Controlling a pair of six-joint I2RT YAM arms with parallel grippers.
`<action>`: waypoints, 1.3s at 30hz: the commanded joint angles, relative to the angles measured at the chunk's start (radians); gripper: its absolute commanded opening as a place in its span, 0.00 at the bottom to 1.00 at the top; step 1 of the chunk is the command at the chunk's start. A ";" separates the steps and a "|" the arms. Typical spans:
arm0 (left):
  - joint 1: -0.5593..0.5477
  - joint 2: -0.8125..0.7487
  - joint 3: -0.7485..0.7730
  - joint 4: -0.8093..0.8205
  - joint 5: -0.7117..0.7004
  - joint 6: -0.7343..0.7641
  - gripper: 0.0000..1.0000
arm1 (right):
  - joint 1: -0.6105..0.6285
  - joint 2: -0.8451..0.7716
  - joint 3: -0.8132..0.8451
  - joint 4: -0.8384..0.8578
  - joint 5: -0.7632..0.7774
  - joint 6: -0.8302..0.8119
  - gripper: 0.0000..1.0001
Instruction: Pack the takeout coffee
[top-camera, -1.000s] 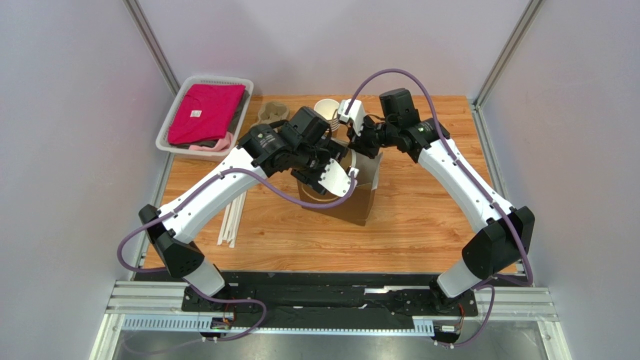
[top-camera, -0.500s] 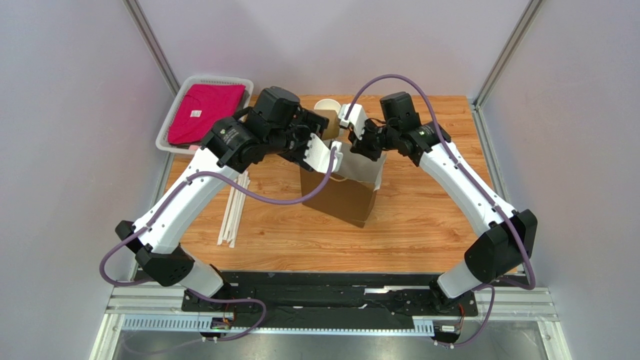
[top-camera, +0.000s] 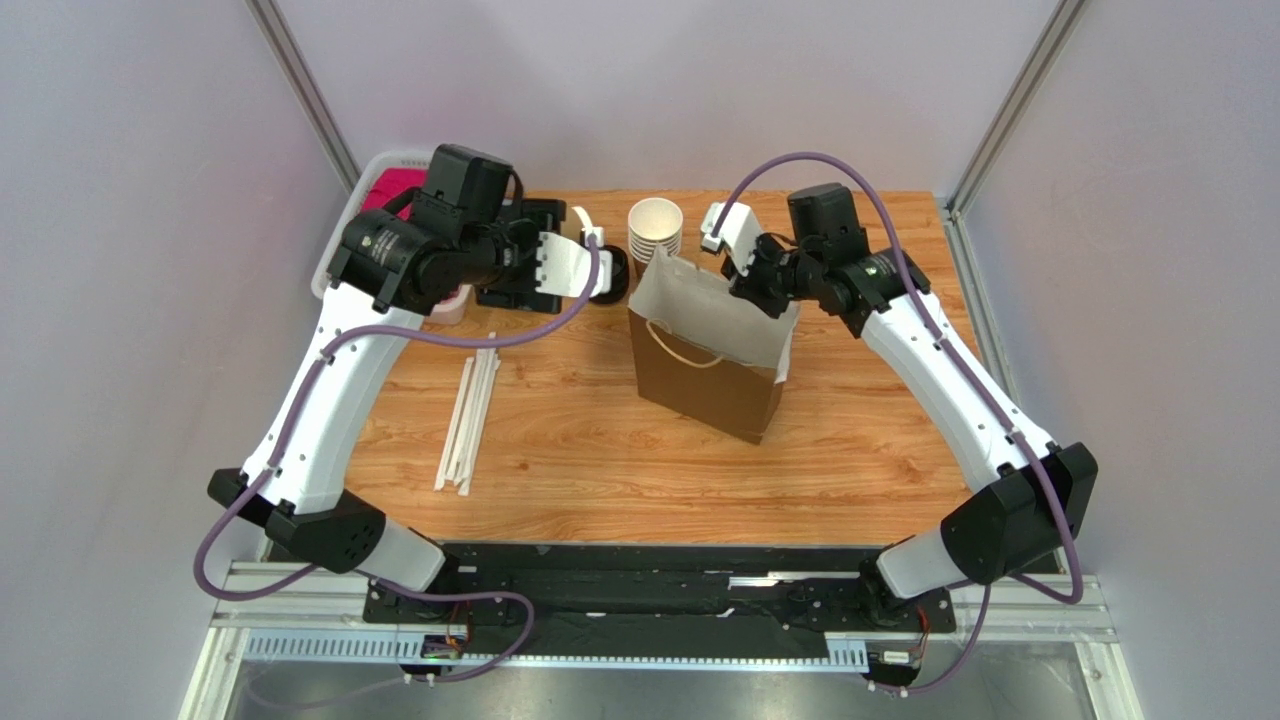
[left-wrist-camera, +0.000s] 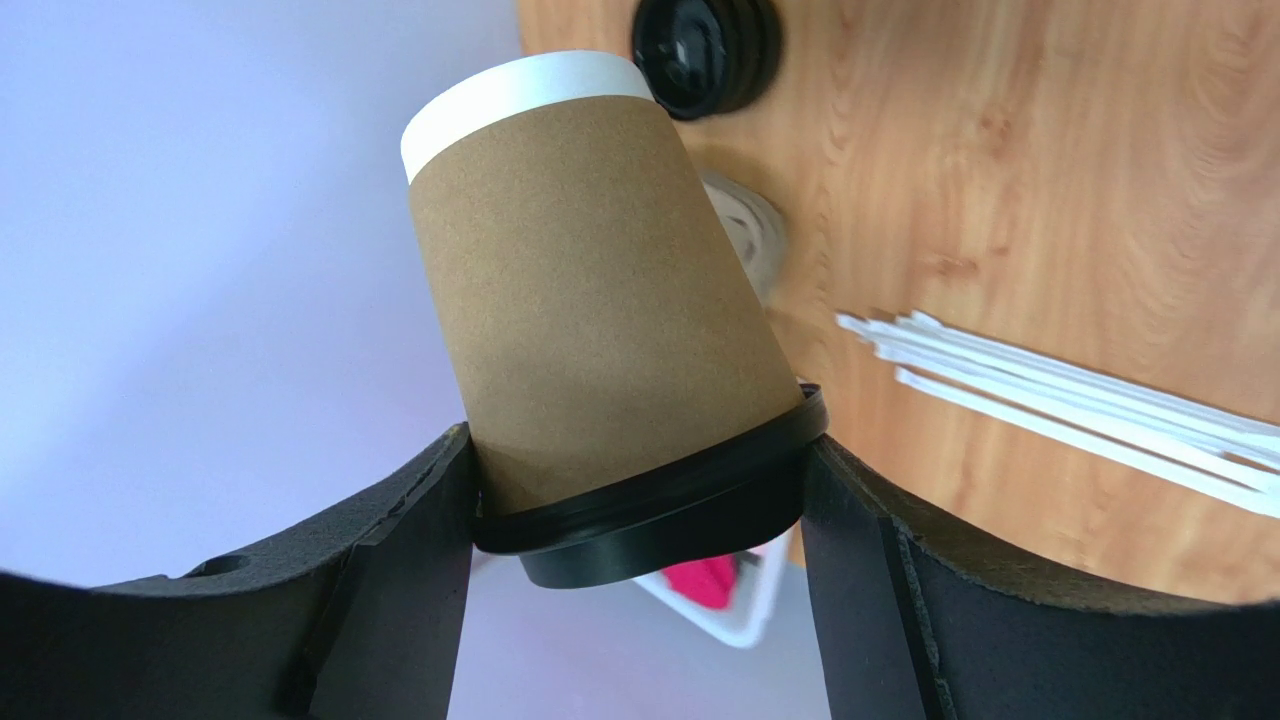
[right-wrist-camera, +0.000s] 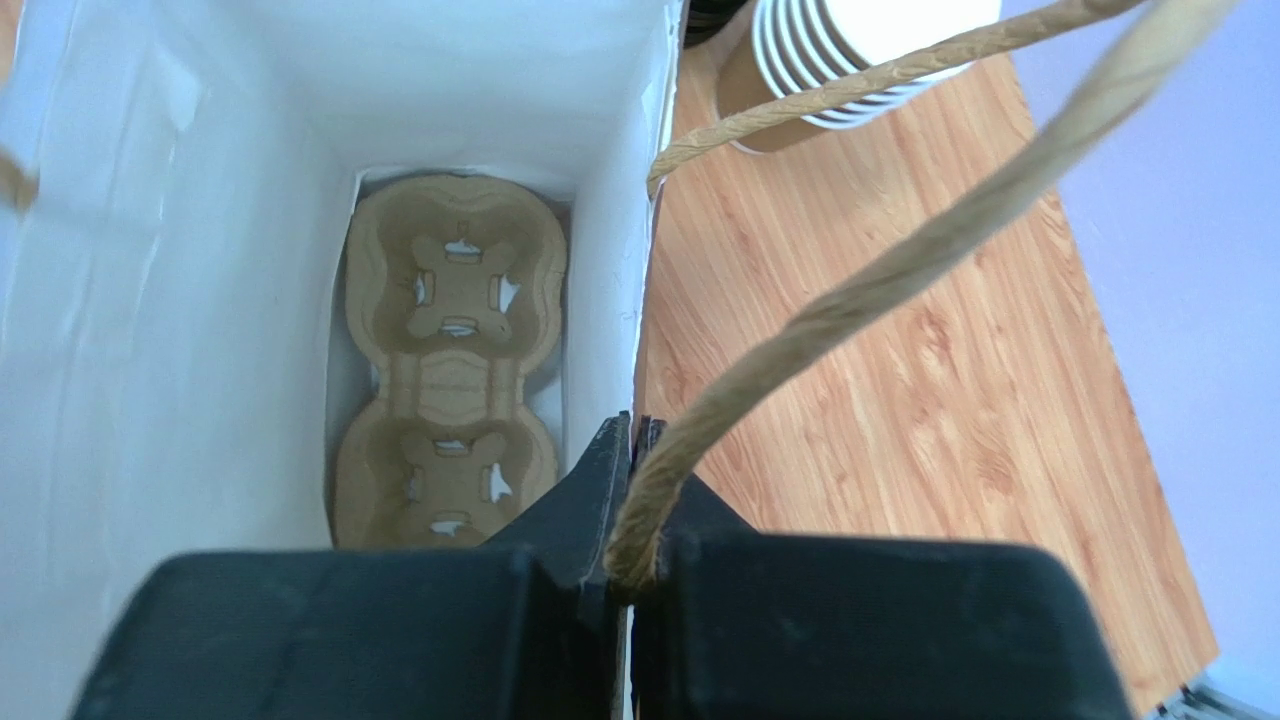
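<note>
The takeout coffee (left-wrist-camera: 601, 330), a brown paper cup with a black lid, is tipped over in my left gripper (left-wrist-camera: 639, 503), which is shut on it at the lid rim. Its white base points away from the wrist. In the top view my left gripper (top-camera: 579, 270) hovers at the back left of the table, beside the brown paper bag (top-camera: 714, 360). My right gripper (right-wrist-camera: 631, 435) is shut on the bag's rim and twine handle (right-wrist-camera: 842, 285), holding the mouth wide. A cardboard cup carrier (right-wrist-camera: 448, 360) lies on the bag's floor.
A stack of lidless cups (top-camera: 655, 228) stands behind the bag. A pile of black lids (left-wrist-camera: 706, 53) sits under my left gripper. White straws (top-camera: 469, 420) lie to the front left. A basket with pink cloth (top-camera: 394, 192) is in the back left corner.
My left arm has swung from over the bag to the back left, still closed on the cup. The bag now stands more upright and a little further right with the right gripper.
</note>
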 joint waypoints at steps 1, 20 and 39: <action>0.061 0.020 0.018 -0.358 0.090 -0.098 0.24 | -0.028 -0.058 -0.001 -0.001 0.041 -0.031 0.00; 0.086 0.197 -0.407 -0.418 0.112 -0.293 0.22 | -0.053 -0.130 -0.074 -0.010 0.043 -0.022 0.00; -0.002 0.313 -0.431 -0.421 -0.390 -0.100 0.23 | -0.054 -0.158 -0.129 -0.004 0.042 0.003 0.00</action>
